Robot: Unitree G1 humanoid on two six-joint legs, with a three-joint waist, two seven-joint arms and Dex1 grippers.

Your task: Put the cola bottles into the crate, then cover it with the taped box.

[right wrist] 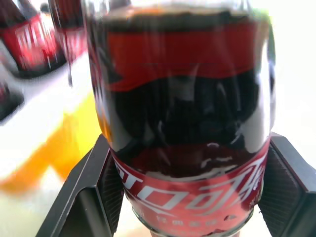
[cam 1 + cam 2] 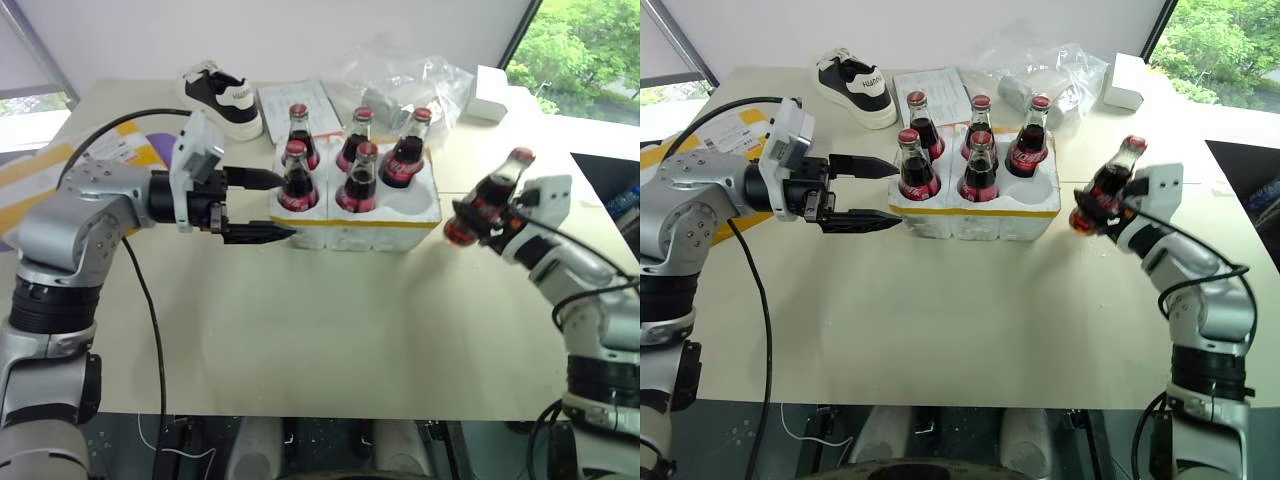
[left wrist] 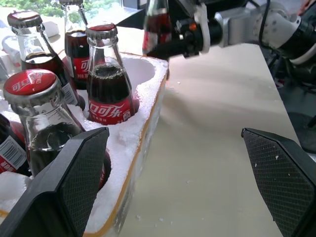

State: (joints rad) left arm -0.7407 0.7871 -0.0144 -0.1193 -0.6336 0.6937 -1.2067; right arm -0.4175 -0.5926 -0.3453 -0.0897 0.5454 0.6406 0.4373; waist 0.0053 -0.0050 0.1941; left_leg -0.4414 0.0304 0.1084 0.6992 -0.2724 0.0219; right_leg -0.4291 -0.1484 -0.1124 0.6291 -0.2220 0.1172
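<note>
The desk (image 2: pixel 330 330) is the pale surface that carries everything you see. On it, at mid-depth and slightly left of centre, sits the crate (image 2: pixel 400 215), a low white foam tray with a yellow band along its top rim. Five cola bottles (image 2: pixel 298 178) stand upright in its wells; the near-right well is vacant. Far left of the crate lies a black-and-white shoe (image 2: pixel 222 98), with a paper sheet (image 2: pixel 290 100) beside it and a crumpled clear plastic bag (image 2: pixel 400 75) farther right. A small white box (image 2: pixel 492 95) rests at the far right corner.

Your left tool (image 2: pixel 878 192) is level at the crate's left end with its jaws spread wide, gripping nothing. Your right tool (image 2: pixel 485 215) is to the right of the crate, above the desk, clamped on the sixth cola bottle (image 2: pixel 490 195), which tilts with its red cap up and to the right.
</note>
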